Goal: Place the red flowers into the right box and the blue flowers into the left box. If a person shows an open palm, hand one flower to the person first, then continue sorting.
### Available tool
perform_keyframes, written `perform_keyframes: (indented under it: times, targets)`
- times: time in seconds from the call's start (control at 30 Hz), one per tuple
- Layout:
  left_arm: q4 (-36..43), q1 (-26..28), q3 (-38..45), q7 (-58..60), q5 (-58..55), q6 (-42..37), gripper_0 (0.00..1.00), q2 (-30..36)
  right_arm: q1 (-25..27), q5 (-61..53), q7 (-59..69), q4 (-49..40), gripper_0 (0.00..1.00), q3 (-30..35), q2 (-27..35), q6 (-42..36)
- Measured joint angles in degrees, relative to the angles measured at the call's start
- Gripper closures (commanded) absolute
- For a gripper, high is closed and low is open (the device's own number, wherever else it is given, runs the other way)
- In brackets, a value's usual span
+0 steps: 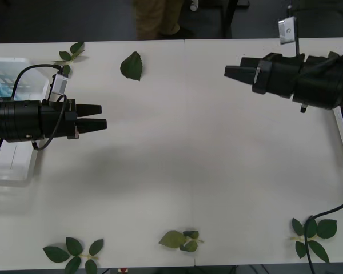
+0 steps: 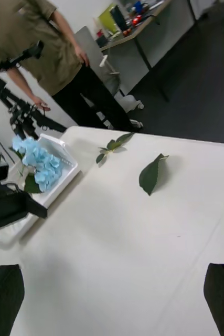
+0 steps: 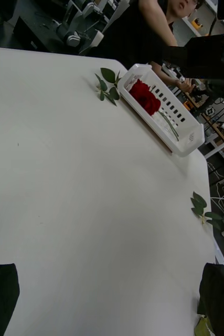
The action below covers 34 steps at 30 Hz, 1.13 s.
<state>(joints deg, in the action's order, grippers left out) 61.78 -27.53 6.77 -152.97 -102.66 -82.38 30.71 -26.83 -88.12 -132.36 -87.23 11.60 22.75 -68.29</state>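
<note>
White desk spreads between both arms, bare of flowers apart from loose green leaf sprigs along its edges. The pale blue hydrangea-like flowers lie in the white left box and the deep-red roses in the slotted white right box, so sorting looks finished. The left gripper and right gripper hover empty over the desk with fingers spread, likely pulled back because nothing remains to pick.

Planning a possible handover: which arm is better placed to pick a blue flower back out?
Left. The left pincer hovers open next to the left box holding the blue flowers; the right pincer hangs across the table.
</note>
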Motion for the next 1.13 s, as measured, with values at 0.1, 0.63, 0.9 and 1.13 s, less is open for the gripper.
perform_keyframes:
  times: [0.1,0.63,0.9,1.13]
  targets:
    - [0.02,0.00,0.00,0.00,0.00,0.00,0.00,0.00,0.02,-0.67,-6.21,3.30,0.00,-2.18,0.09,-0.75]
    - [0.03,0.03,0.00,0.00,0.00,0.01,0.00,0.00,0.03,-0.24,-16.05,3.58,0.00,-15.04,0.62,-1.68]
    - [0.03,0.03,0.00,0.00,0.00,0.01,0.00,0.00,0.06,1.01,-16.08,3.58,0.00,-15.25,0.62,-1.33]
    - [0.03,0.03,0.00,0.00,0.00,0.01,0.00,0.00,0.10,1.01,-16.09,3.58,0.00,-15.25,0.62,-0.94]
